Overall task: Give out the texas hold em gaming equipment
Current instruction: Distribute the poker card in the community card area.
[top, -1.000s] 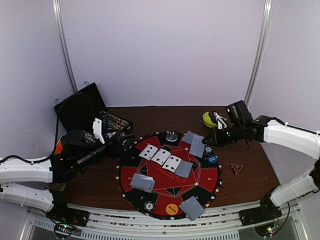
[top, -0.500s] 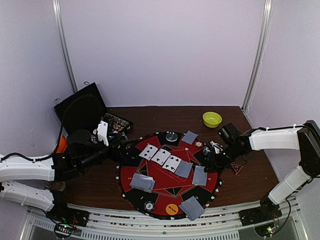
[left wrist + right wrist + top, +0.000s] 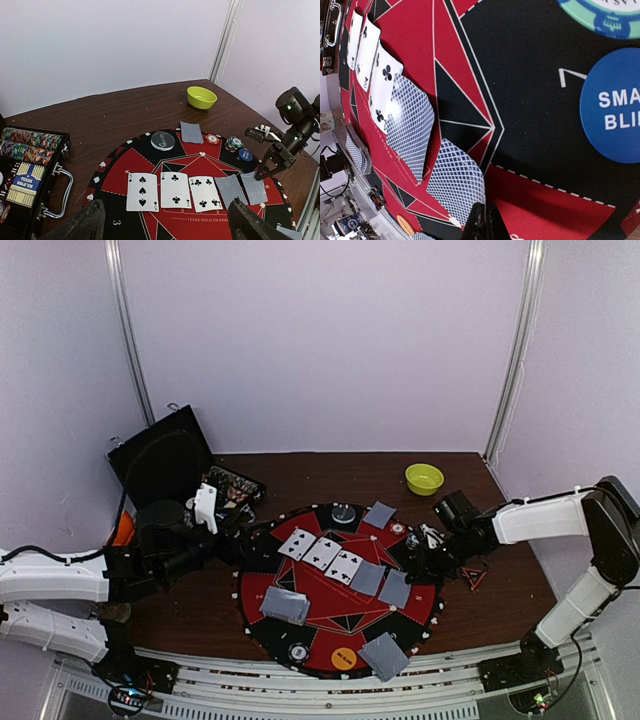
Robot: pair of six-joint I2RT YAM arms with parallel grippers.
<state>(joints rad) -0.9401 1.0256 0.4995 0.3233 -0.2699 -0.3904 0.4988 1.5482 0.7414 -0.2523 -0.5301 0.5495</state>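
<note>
Three face-up playing cards lie in a row on the mat, the 3 of spades leftmost. A face-down card continues the row. My right gripper is low over the mat and shut on the edge of a second face-down card that rests beside it. The blue button, a chip stack and a red chip sit just beyond. My left gripper hovers open and empty over the mat's left side, its fingers wide apart.
The round red-and-black mat also carries face-down pairs, a single card, a dealer disc and an orange button. The lime-green bowl stands at the back right. An open chip case sits far left.
My right gripper came down from near the bowl with a face-down card and set it at the right end of the row. The left arm barely shifted.
</note>
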